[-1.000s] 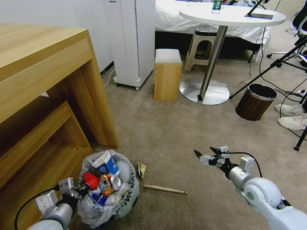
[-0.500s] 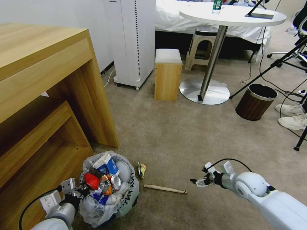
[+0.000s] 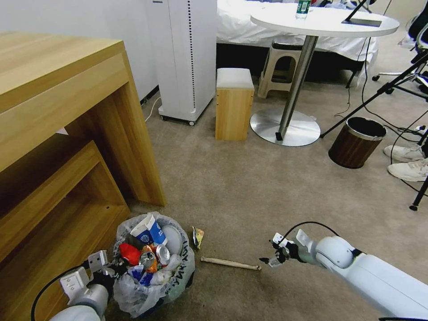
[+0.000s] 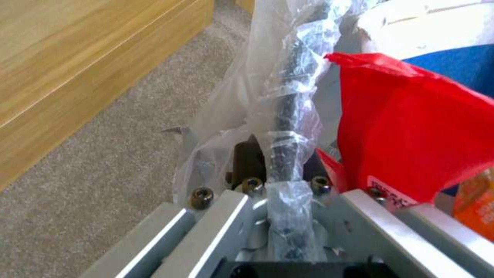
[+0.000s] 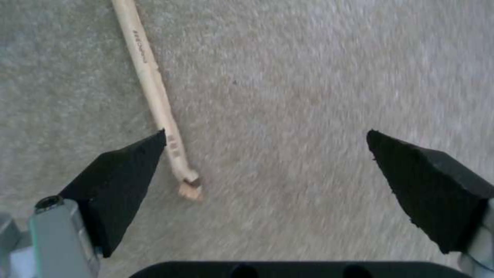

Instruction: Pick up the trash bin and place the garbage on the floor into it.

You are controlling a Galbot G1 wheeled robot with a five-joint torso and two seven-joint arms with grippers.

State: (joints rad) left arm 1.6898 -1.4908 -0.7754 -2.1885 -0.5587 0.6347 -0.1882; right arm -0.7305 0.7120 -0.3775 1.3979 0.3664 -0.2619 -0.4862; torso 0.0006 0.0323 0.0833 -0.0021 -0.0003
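The trash bin [image 3: 154, 278], lined with a crinkled white bag, stands on the beige floor [image 3: 249, 187] by the desk's corner. It is full of garbage: a blue-white paper cup [image 3: 147, 229], a red wrapper [image 3: 130, 253] and a crushed can [image 3: 161, 254]. My left gripper [image 3: 115, 269] is shut on the bin's bagged rim [image 4: 285, 116], with the red wrapper [image 4: 411, 127] right beside it. A wooden stick [image 3: 229, 264] and a small wrapper [image 3: 197, 236] lie on the carpet right of the bin. My right gripper [image 3: 272, 255] hangs open just above the stick's right end [image 5: 149, 85].
A wooden desk [image 3: 67, 111] with a lower shelf fills the left. Farther off stand a white appliance [image 3: 185, 58], a wooden box stool [image 3: 234, 104], a round table's metal base [image 3: 285, 127] and a brown wood-grain bin [image 3: 355, 142]. Tripod legs, cables and a person's shoes [image 3: 408, 160] are at the right.
My right arm has come down and to the left, bringing its open gripper low over the stick's right end. The bin and left gripper have shifted only slightly.
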